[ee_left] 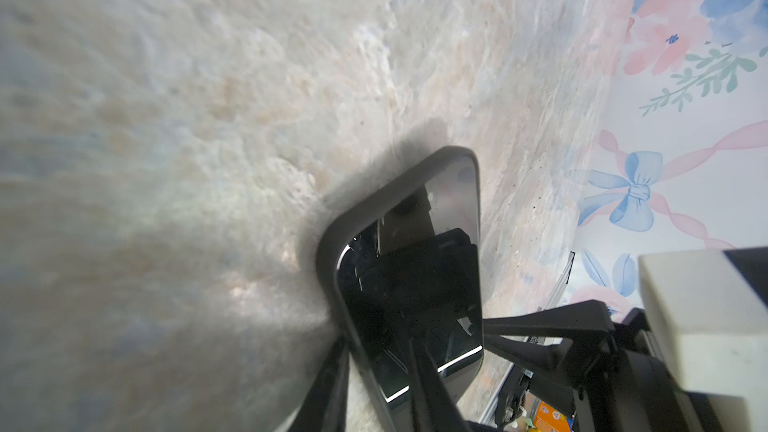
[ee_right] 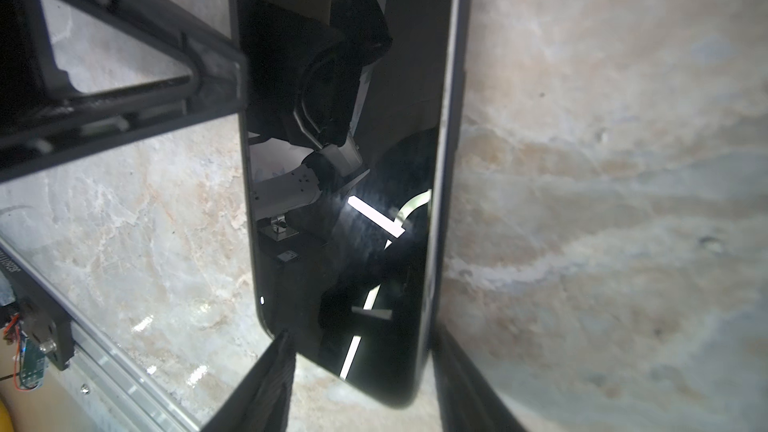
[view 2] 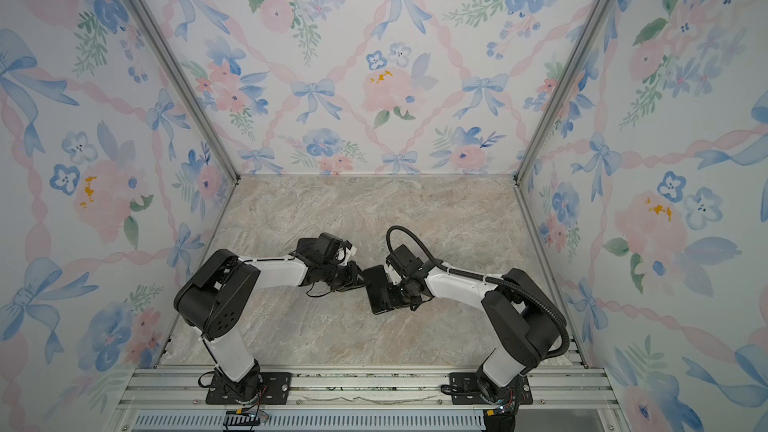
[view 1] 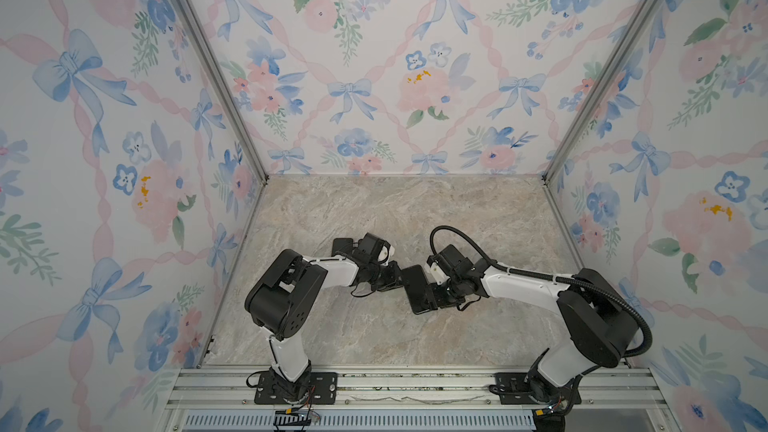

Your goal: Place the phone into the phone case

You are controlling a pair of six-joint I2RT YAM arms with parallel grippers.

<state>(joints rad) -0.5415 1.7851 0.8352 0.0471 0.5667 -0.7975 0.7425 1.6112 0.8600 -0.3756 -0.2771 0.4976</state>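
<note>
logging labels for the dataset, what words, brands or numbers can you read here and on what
Nothing here can be read.
Dark print on the base rail: too small and blurred to read.
Any print on the orange object: blurred, unreadable.
Screen of the phone: reflections only, no text.

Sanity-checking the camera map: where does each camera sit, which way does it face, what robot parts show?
Both top views: high behind the robot, facing down toward the back wall; left arm and right arm whole, phone between.
Left wrist: on the left arm, looking along the left pincer at the phone's end; right pincer also shows.
Right wrist: on the right arm, looking along the right pincer down the phone's screen; one left finger shows.
Shared: every view holds the phone and table.
</note>
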